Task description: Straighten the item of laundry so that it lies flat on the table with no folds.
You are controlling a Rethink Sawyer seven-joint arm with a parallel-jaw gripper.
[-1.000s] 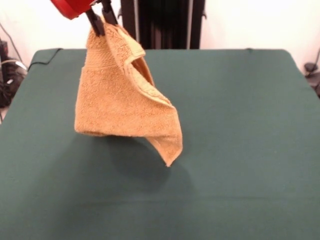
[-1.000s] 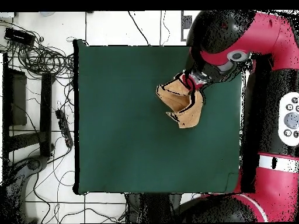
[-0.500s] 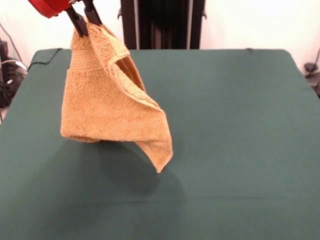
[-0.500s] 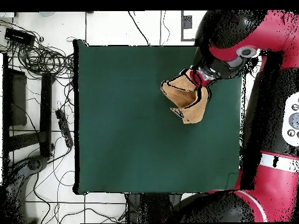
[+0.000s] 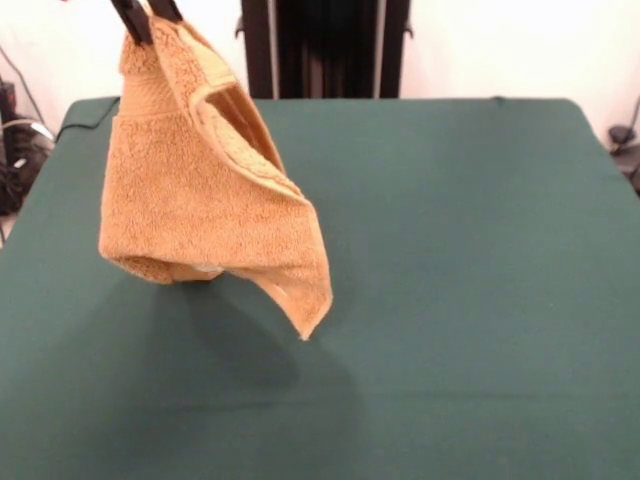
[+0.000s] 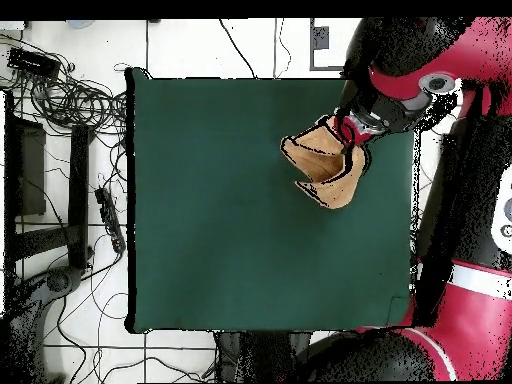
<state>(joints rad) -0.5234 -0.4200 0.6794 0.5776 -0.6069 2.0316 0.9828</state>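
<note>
Above the table (image 5: 470,250), the hand (image 5: 146,15) has carried the towel (image 5: 200,200) leftward.

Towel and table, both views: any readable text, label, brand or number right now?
None can be read. The towel, held up by the gripper, shows only plain terry and a woven band. The table cloth is unmarked. The arm shows no legible marking.
</note>
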